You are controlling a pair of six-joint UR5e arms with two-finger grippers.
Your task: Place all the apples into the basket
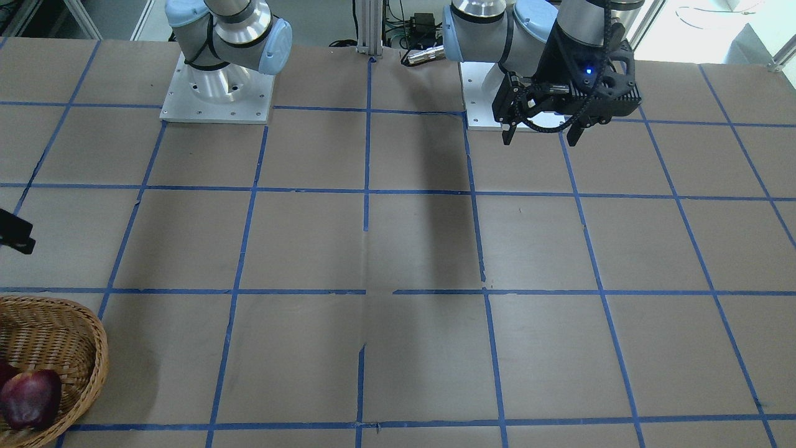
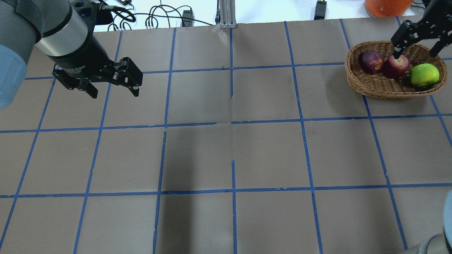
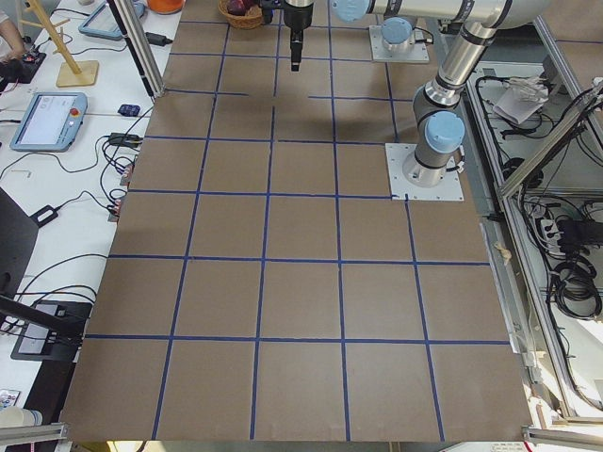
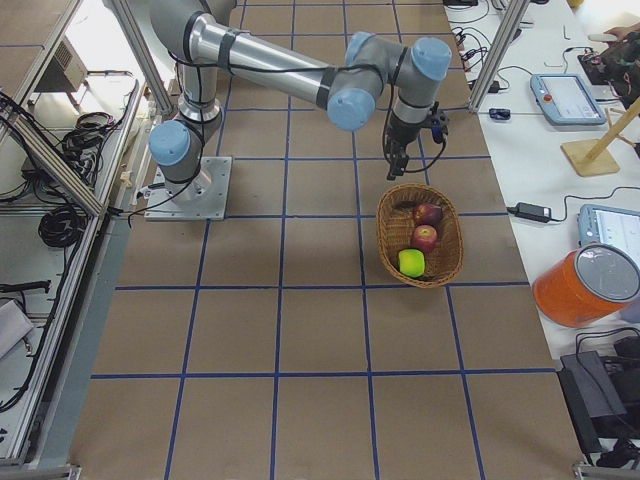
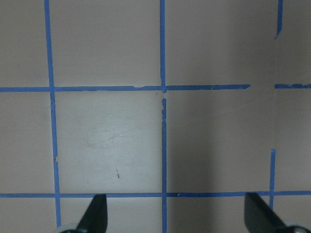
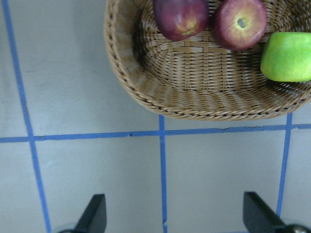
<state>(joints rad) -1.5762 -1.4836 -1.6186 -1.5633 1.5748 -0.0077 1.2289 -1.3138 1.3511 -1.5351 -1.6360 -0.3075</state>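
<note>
Surface (image 2: pixel 268 155): brown paper with a blue tape grid, bare except for the far right corner as seen from overhead.

Right arm (image 4: pixel 270 65): stretched out from its base toward that corner. Makes sense, since the basket is on its side.

Left arm (image 2: pixel 63 38): held up near its own base, well apart from the basket. Probably parked out of the way, as nothing of the task is on its half.

Basket (image 2: pixel 385 90): wicker, oval, flat on the surface. Its raised wall stops round fruit rolling off.

Apples: all three are inside, in a row. The dark red apple (image 2: pixel 370 61) touches or nearly touches the lighter red apple (image 2: pixel 397 66). The green apple (image 2: pixel 424 74) is at the other end, against the wall. No apples on the bare surface in any view, so the task looks complete.

Right fingers (image 6: pixel 95 216): spread wide with nothing between them, raised above the surface. Likely this is just the empty pose after a drop. In the right wrist view the basket and apples lie ahead of the fingers, beyond a tape line, with none between them. Overhead, the fingers overlap the basket's far rim, so whether they hang over the rim or just beside it is unclear.

Left fingers (image 5: pixel 97 213): also wide open and empty, with only taped surface below.
</note>
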